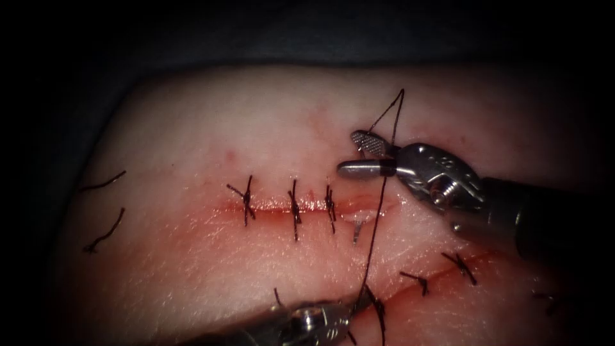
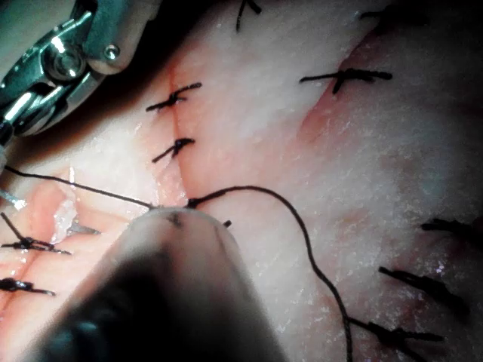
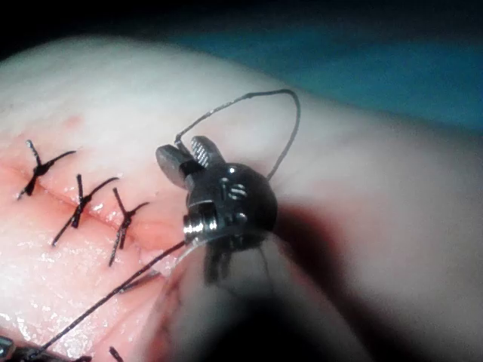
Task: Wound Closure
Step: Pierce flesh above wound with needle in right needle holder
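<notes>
Right tool (image 1: 353, 154): reaches in beside the right end of the cut, jaws parted wide, holding nothing. A loop of thread arches just over and behind the upper jaw; I can't say whether it touches the metal.
Left tool (image 1: 333, 314): low and in front of the cut, below the right tool's jaws. The thread runs straight into its tip and looks gripped there; the jaws themselves are too hidden to be sure how they stand.
Thread (image 1: 378, 218): a dark line from the left tool's tip up across the cut, passing just beside the right tool's lower jaw, then looping above the upper jaw. A slack curl of it lies on the tissue near the left tool's tip.
Needle: a small silver piece of it sticks out of the tissue by the cut, just right of the third stitch.
Cut (image 1: 282, 206): red and moist, directly left of the right tool's jaws.
Stitches (image 1: 294, 208): three knotted ones cross the cut to the left of the open jaws.
Tissue (image 1: 211, 134): pale, carrying more tied stitches (image 1: 459, 264) under the right tool's wrist.
Cut ends of thread (image 1: 106, 234): two loose pieces far left of both tools.
</notes>
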Robot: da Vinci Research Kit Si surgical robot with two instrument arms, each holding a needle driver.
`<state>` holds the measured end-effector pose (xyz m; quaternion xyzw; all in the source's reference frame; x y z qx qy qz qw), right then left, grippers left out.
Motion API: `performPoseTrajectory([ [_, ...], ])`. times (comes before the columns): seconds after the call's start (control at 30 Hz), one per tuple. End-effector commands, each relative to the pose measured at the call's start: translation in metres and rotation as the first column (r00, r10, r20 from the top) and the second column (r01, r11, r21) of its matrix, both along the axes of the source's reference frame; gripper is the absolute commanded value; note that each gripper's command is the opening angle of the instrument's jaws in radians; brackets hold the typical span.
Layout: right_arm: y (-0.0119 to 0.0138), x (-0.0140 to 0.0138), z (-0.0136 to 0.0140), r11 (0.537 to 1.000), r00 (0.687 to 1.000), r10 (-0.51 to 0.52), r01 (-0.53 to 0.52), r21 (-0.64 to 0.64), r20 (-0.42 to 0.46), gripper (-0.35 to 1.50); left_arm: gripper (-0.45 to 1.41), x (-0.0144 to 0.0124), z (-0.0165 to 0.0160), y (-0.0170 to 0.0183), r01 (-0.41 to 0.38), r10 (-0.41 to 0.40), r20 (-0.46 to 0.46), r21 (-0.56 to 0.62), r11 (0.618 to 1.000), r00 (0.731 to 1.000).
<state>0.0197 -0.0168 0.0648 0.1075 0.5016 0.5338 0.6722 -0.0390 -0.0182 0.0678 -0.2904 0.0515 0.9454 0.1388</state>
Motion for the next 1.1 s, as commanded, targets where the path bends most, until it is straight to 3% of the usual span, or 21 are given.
performPoseTrajectory([
  [0.03,0.0007,0.0008,0.0003,1.0,1.0,0.008,-0.008,0.024,-0.003,-0.35,-0.37,-0.0007,0.0004,0.0005,0.0,0.0,0.002,-0.002,1.0,1.0],
  [0.37,0.0006,0.0008,0.0012,0.989,0.999,0.042,-0.039,0.146,-0.014,-0.35,-0.37,-0.0011,0.0005,0.001,-0.007,0.007,0.004,-0.004,1.0,1.0],
  [0.4,0.0003,0.0008,0.0016,0.975,0.998,0.047,-0.036,0.22,-0.044,-0.35,-0.37,-0.0013,0.0004,0.0011,-0.011,0.011,0.006,-0.006,1.0,1.0],
  [0.5,-0.0001,0.0008,0.002,0.958,0.997,0.053,-0.034,0.285,-0.06,-0.35,-0.37,-0.0014,0.0003,0.0013,-0.014,0.014,0.009,-0.009,1.0,1.0],
  [0.6,-0.0021,0.0011,0.0027,0.874,0.99,0.048,0.021,0.485,-0.129,-0.35,-0.35,-0.0013,0.0003,0.0018,-0.008,0.008,0.023,-0.02,1.0,1.0],
  [0.83,-0.0053,0.002,0.0015,0.809,0.978,0.004,0.119,0.576,-0.209,-0.35,-0.35,-0.0003,0.0006,0.0026,-0.006,0.007,0.034,-0.024,1.0,0.999],
  [1.1,-0.0062,0.0032,-0.001,0.811,0.95,-0.001,0.183,0.556,-0.311,-0.35,-0.33,0.0026,0.0011,0.0033,0.003,0.006,0.087,-0.108,0.994,0.996],
])
